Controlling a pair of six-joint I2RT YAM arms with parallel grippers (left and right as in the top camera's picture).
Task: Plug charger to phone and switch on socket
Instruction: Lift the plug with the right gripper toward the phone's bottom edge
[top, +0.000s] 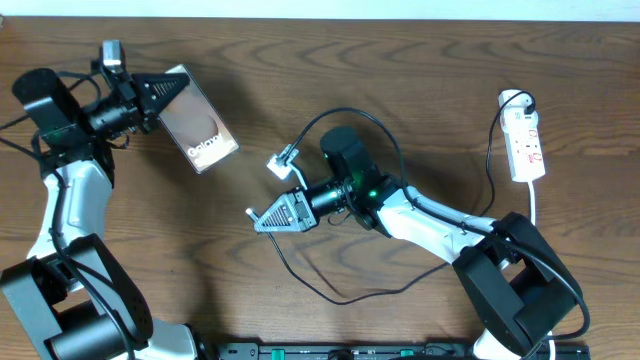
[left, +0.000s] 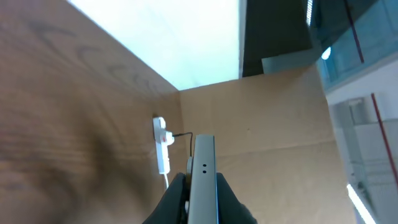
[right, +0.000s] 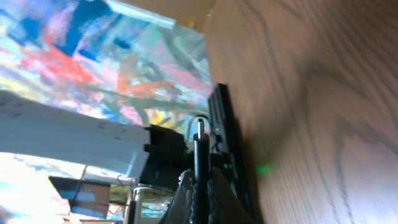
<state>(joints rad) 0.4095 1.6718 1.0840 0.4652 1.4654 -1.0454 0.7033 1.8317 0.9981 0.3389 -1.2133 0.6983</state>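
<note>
The phone (top: 198, 121), dark glossy face with white "Galaxy" lettering, is held tilted off the table at the upper left by my left gripper (top: 150, 98), which is shut on its short end. In the left wrist view the phone's grey edge (left: 203, 177) runs up between the black fingers (left: 202, 200). My right gripper (top: 262, 217) at the centre is shut on the charger's plug end (right: 199, 146), its tip pointing left (top: 249, 212). The thin black charger cable (top: 330, 293) loops across the table. The white socket strip (top: 525, 143) lies at the far right, also in the left wrist view (left: 161, 146).
A white cord (top: 534, 203) runs down from the strip behind the right arm. The small white piece between the phone and the right arm is that arm's wrist camera. Black equipment sits along the table's front edge (top: 400, 350).
</note>
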